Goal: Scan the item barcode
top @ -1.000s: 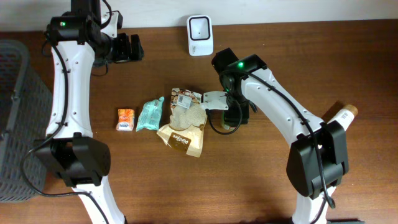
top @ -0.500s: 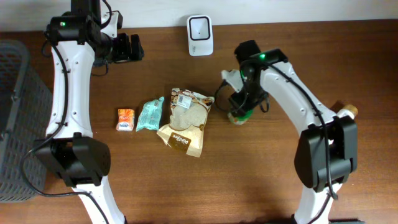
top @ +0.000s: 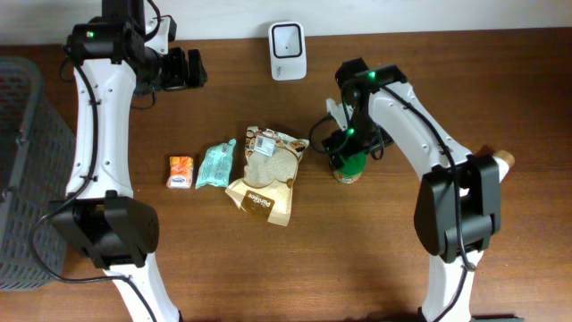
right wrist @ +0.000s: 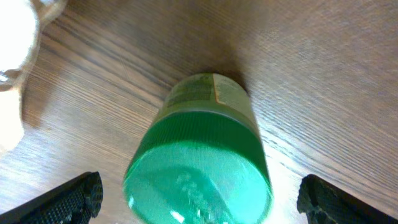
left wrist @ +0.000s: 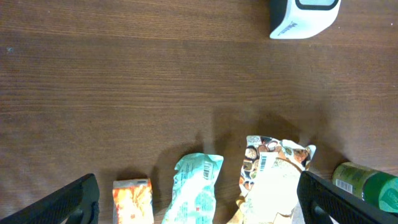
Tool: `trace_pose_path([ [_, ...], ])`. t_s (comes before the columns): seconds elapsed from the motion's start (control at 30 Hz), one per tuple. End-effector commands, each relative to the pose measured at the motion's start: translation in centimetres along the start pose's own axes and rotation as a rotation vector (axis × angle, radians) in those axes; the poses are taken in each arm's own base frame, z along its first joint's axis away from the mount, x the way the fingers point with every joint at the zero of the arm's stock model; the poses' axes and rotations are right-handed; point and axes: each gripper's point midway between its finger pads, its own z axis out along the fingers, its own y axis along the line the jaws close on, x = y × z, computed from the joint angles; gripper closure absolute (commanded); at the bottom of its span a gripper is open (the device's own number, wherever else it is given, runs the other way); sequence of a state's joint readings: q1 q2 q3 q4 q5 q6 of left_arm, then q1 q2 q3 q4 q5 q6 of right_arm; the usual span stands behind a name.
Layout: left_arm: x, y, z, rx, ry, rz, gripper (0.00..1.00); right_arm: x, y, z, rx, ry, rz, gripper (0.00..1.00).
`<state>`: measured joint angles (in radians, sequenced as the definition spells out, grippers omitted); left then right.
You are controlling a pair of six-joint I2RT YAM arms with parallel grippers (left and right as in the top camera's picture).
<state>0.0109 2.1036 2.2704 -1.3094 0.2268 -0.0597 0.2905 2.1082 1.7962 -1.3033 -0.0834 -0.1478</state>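
From above, the green-lidded jar (top: 349,166) stands upright on the desk (top: 402,259), a little right of the middle. The right hand (top: 348,146) hangs straight over it, its arm reaching in from the near right with the wrist turned down. The scanner (top: 288,38) sits at the far edge, up and to the left of the jar and well apart from it. The left hand (top: 191,69) hovers at the far left, much further from the jar, so I'd say this one belongs to the right arm. A paper bag (top: 264,174), a teal packet (top: 214,164) and an orange packet (top: 180,171) lie in a row to the jar's left.

The left wrist camera looks down the desk: its fingers (left wrist: 68,202) are spread wide with nothing between them, and the jar shows only at the lower right corner.

The right wrist camera stares down onto the green lid, so the jar's long axis points right up at the hand. The fingers (right wrist: 74,198) stand wide on either side with a gap to the lid on both, so the hand is released and grasps nothing. I see a strip of label but no barcode
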Motion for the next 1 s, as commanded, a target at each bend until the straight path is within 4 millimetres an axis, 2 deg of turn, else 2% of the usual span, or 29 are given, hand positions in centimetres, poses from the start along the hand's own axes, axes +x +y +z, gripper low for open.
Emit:
trace_pose_path([
  [0.0, -0.5, -0.3, -1.5, -0.004, -0.038, 0.018, 0.01, -1.1, 1.8, -4.7, -0.072, -0.084, 0.066, 0.02],
  [0.07, -0.5, -0.3, -1.5, -0.004, -0.038, 0.018, 0.01, -1.4, 4.2, -5.2, -0.212, -0.098, 0.059, 0.02],
  [0.2, -0.5, -0.3, -1.5, -0.004, -0.038, 0.018, 0.01, -1.5, 3.1, -4.5, -0.172, -0.090, 0.101, 0.02],
  [0.3, -0.5, -0.3, -1.5, -0.004, -0.038, 0.018, 0.01, -0.9, -0.8, -3.9, 0.052, -0.070, 0.328, 0.01],
  [0.43, -0.5, -0.3, -1.5, -0.004, -0.038, 0.018, 0.01, -1.2, -0.2, -3.6, 0.053, -0.078, 0.375, 0.09],
  [0.63, -0.5, -0.3, -1.5, -0.004, -0.038, 0.018, 0.01, -1.1, 0.2, -0.2, 0.066, -0.071, 0.403, 0.11],
  [0.77, -0.5, -0.3, -1.5, -0.004, -0.038, 0.018, 0.01, -1.2, 0.1, 0.0, 0.065, -0.076, 0.404, 0.12],
  [0.97, -0.5, -0.3, -1.5, -0.004, -0.038, 0.018, 0.01, 0.3, 0.1, 1.8, 0.071, -0.019, 0.396, 0.13],
])
